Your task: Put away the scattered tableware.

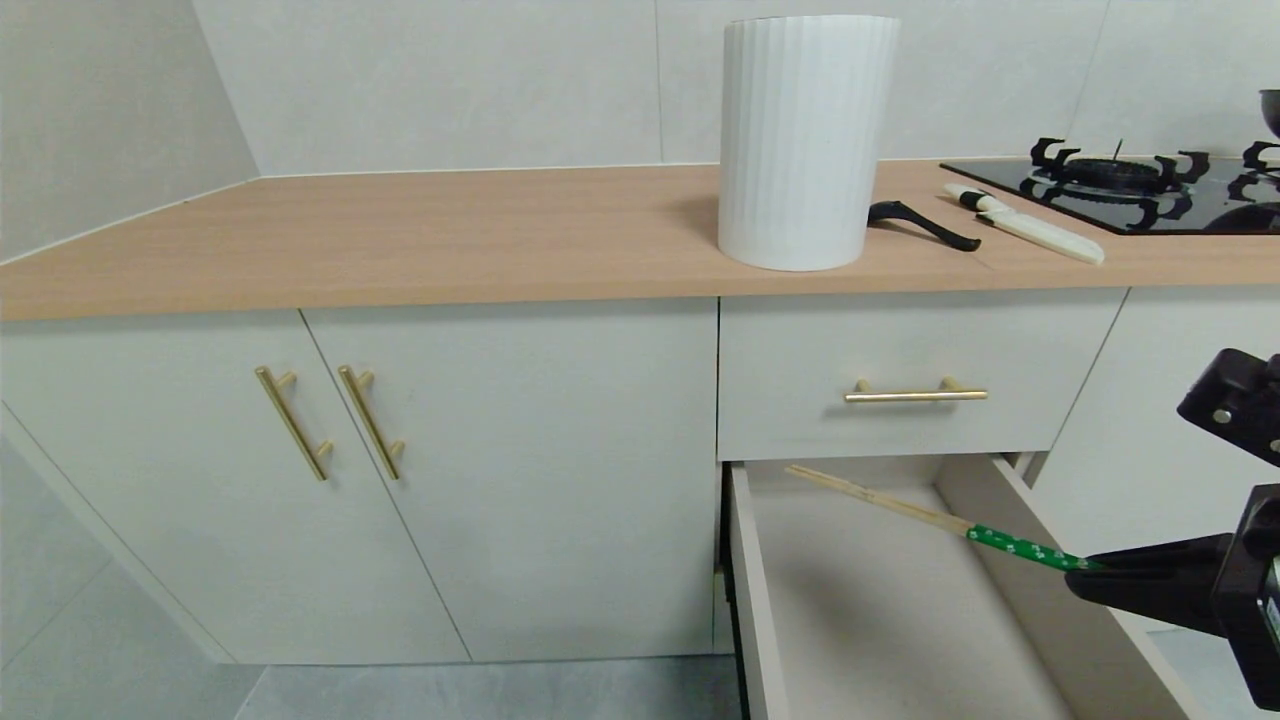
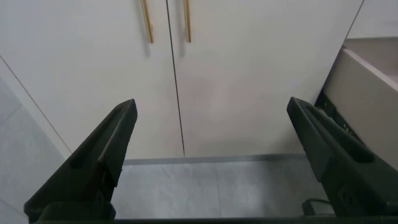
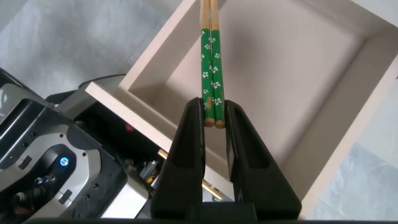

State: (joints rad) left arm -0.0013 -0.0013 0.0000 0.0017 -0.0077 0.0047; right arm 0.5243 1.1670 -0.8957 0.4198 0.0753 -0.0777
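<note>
My right gripper [image 3: 213,117] is clamped on chopsticks [image 3: 209,62] over the open drawer [image 1: 752,590]; left gripper [image 2: 211,109] apart. Knife [image 1: 1040,233] and peeler [image 1: 925,226] on counter [image 1: 450,240], not yet stowed.

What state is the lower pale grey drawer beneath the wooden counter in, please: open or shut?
Open. The lower pale grey drawer is pulled out beneath the shut upper drawer, its bare floor exposed.

Beneath the right gripper [image 1: 1082,568] and its clamped chopsticks [image 1: 930,517], the open drawer [image 1: 752,590] gives free room; the closed drawer front [image 1: 900,345] ahead limits height.
</note>
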